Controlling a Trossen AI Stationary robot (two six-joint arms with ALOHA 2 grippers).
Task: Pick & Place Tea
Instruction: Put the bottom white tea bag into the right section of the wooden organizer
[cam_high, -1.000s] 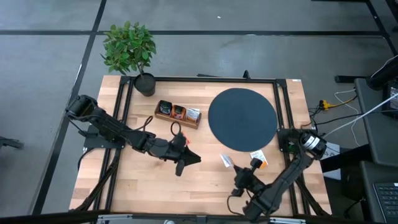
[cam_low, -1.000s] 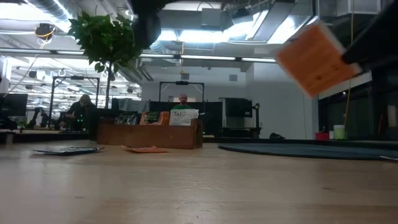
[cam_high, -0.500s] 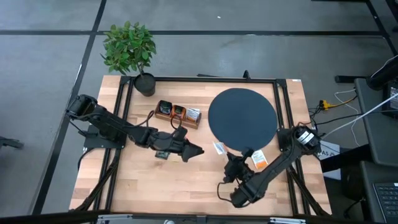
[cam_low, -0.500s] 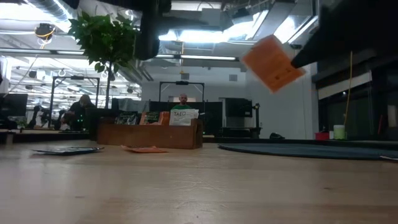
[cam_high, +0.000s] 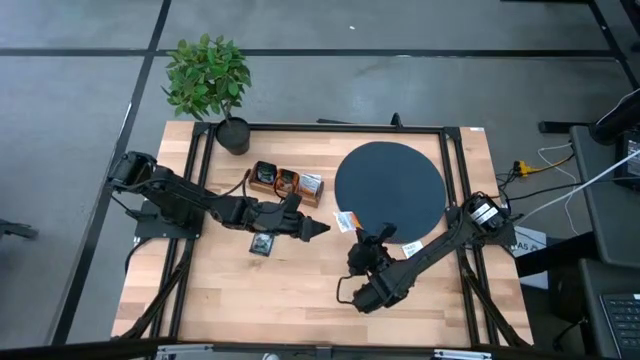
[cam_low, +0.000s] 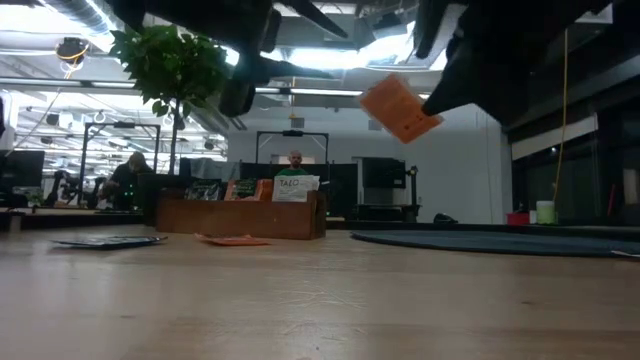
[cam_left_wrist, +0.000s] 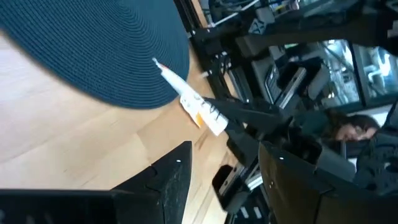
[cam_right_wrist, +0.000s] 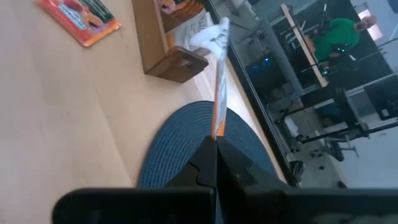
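Sachet in the air: a white-and-orange tea sachet (cam_high: 347, 221) hangs above the desk, pinched edge-on in the right claw (cam_high: 358, 235), just off the rim of the black round mat (cam_high: 390, 190) on the side facing the wooden tray (cam_high: 286, 184).
Right claw: shut tight on the sachet's lower edge, as the right wrist view shows; a second ago it held it well out from the mat's rim, nearer the desk's front edge, so the carry is heading toward the tray.
Left claw (cam_high: 318, 229): fingers part open and empty, beside the mat's rim on the tray side; it has been opening, having been nearly closed a second ago.
Dropped sachet: a dark sachet (cam_high: 261, 244) now lies flat on the desk (cam_high: 220, 290), farther from the mat than the left claw, where it already lay a second ago. It looks to have missed the tray.
Others: a white-and-orange sachet (cam_high: 412, 250) lies by the mat's front rim; a red-orange one (cam_right_wrist: 79, 18) lies flat beside the tray.
Open room: the two claws sit close together between mat and tray; bare wood spreads toward the desk's front edge.
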